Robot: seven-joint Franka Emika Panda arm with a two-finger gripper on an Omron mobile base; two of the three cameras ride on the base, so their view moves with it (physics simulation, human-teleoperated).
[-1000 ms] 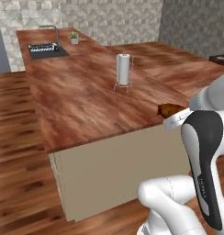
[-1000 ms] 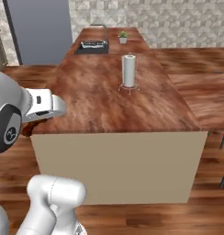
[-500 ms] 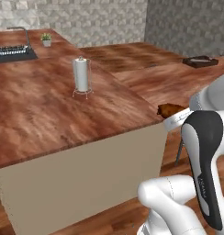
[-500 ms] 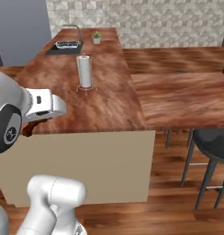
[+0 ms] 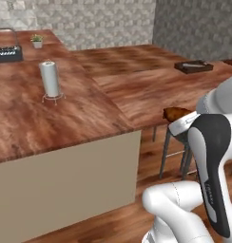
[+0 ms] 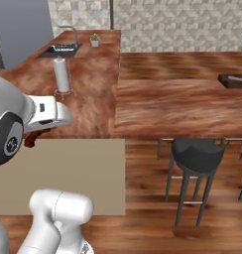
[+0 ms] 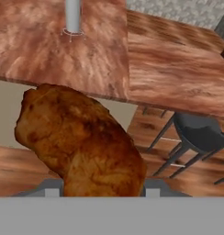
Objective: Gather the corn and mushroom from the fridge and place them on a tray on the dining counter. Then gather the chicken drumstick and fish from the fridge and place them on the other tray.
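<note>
While the gripper (image 7: 100, 190) is clamped on the chicken drumstick (image 7: 79, 140), the browned meat rises from between the jaws toward ten o'clock in the hand view. In the left base view a brown tip of it (image 5: 177, 113) pokes out beside the arm. Past it, at four o'clock, stands a dark stool (image 7: 201, 133) under the wooden dining counter (image 7: 173, 73). Farther off, at eleven o'clock, a paper towel roll (image 7: 72, 16) stands upright. In the left base view, what seems to be a dark tray (image 5: 194, 67) lies at two o'clock.
</note>
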